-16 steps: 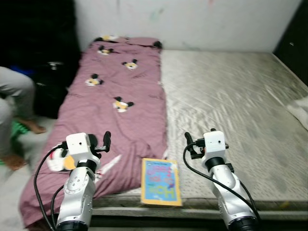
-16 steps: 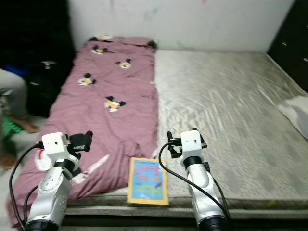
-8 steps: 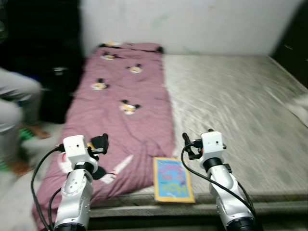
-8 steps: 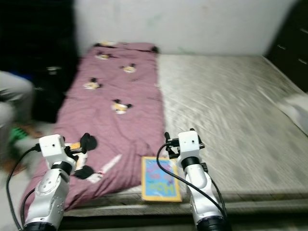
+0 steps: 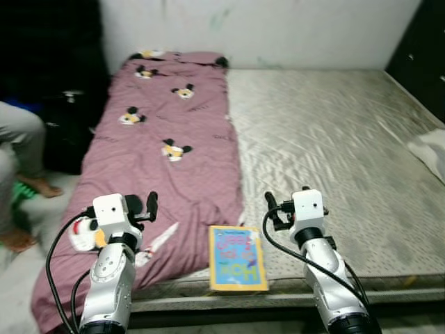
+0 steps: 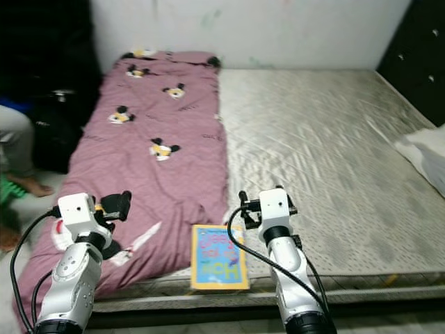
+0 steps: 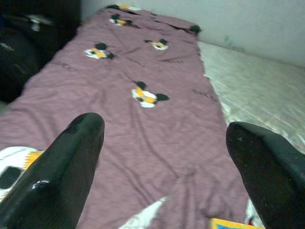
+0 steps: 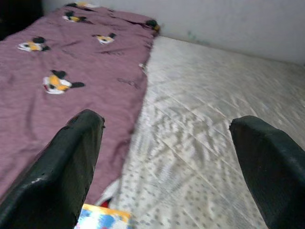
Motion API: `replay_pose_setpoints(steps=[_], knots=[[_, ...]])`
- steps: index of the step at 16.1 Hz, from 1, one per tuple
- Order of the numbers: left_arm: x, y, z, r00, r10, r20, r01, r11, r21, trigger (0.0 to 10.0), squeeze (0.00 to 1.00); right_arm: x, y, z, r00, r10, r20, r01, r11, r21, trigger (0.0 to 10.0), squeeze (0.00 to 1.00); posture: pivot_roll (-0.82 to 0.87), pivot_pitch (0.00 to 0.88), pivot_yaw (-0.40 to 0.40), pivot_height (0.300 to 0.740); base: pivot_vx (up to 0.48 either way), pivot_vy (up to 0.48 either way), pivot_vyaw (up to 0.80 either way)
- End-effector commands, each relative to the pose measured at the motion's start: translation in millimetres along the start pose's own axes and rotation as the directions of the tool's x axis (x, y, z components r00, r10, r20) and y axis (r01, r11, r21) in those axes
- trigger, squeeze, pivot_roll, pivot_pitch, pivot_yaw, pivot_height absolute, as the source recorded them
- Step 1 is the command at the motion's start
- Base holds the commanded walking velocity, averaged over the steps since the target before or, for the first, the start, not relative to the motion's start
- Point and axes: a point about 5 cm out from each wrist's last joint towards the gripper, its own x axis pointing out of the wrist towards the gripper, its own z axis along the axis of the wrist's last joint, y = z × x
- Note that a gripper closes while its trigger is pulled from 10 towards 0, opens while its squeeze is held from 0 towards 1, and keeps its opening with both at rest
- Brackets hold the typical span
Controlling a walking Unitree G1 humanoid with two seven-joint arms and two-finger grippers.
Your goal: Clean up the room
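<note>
**Book at the mattress edge, between two open grippers**

While both arms are raised at the foot of the bed, the nearest loose thing is the book [image 5: 238,257], lying flat at the near edge of the mattress [image 5: 334,139], just beside the hem of the maroon blanket [image 5: 163,139]. Its long axis runs away from the robot, toward the wall. It sits between the two arms but closer to the right gripper [image 5: 272,209], below it and toward the robot's left. The left gripper [image 5: 149,207] hovers over the blanket, farther from the book. Both grippers are spread wide with nothing held, as the wrist views show.

The right arm looks better placed to reach down for it.

Beyond, the blanket with cartoon prints covers the mattress's left side up to the wall. A white pillow [image 5: 432,147] lies at the far right edge. A person's leg [image 5: 17,132] is on the left, beside the bed.
</note>
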Motion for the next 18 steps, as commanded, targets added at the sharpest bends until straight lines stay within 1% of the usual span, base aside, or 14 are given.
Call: replay_pose_setpoints(steps=[1,2,11,18], knots=[[0.3,0.0,3,1.0,0.0,0.002,0.0,1.0,0.004,10.0,0.0,0.1,-2.7,3,1.0,-0.006,0.006,0.006,1.0,0.007,10.0,0.0,-0.01,0.026,0.003,0.74,0.0,0.0,-0.8],[-0.1,0.1,3,1.0,0.001,0.003,-0.001,1.0,0.003,10.0,0.0,-0.3,-2.4,4,1.0,-0.006,0.008,0.006,1.0,0.006,10.0,0.0,-0.02,0.035,0.003,0.74,0.0,0.0,-0.7],[-8.0,0.9,4,1.0,0.0,-0.005,0.0,1.0,-0.004,10.0,0.0,-8.3,-0.8,7,1.0,0.006,0.021,-0.006,1.0,0.011,10.0,0.0,-0.02,0.092,0.005,0.74,0.0,0.0,0.0],[-10.7,-0.4,4,1.0,0.004,-0.012,-0.004,1.0,-0.014,10.0,0.0,-10.9,-1.9,7,1.0,0.013,0.016,-0.013,1.0,0.016,10.0,0.0,-0.01,0.101,-0.002,0.74,0.0,0.0,0.0]])
